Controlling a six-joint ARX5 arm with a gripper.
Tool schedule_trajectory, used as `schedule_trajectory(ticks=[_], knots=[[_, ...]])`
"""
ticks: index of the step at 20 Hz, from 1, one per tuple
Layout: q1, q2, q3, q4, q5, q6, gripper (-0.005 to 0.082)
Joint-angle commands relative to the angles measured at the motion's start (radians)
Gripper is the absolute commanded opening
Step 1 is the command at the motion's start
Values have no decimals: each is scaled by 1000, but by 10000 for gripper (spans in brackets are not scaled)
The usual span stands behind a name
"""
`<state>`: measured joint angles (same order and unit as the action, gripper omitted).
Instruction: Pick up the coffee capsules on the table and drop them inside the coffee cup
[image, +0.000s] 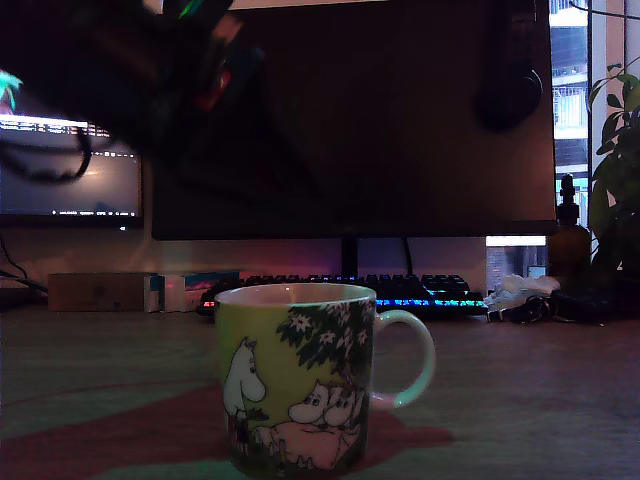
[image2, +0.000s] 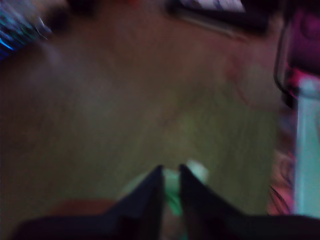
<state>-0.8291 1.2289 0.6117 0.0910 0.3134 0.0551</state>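
The coffee cup stands near the front of the table, handle toward the exterior view's right; its inside is hidden from here. My arm is a dark blur high at the exterior view's upper left, well above and left of the cup. In the blurred wrist view my gripper is nearly closed in front of a pale mint green shape, above bare table. The dark blue capsule is out of view.
Behind the cup are a large dark monitor, a lit keyboard and a cardboard box. A plant, a brown bottle and crumpled items sit at the exterior view's right.
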Motion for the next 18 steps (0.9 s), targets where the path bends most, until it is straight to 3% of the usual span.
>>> schedule_trajectory(ticks=[1, 11, 18], knots=[[21, -19, -3, 23, -24, -4, -22], [298, -19, -4, 68, -24, -3, -22], [536, -21, -82, 163, 24, -15, -22]])
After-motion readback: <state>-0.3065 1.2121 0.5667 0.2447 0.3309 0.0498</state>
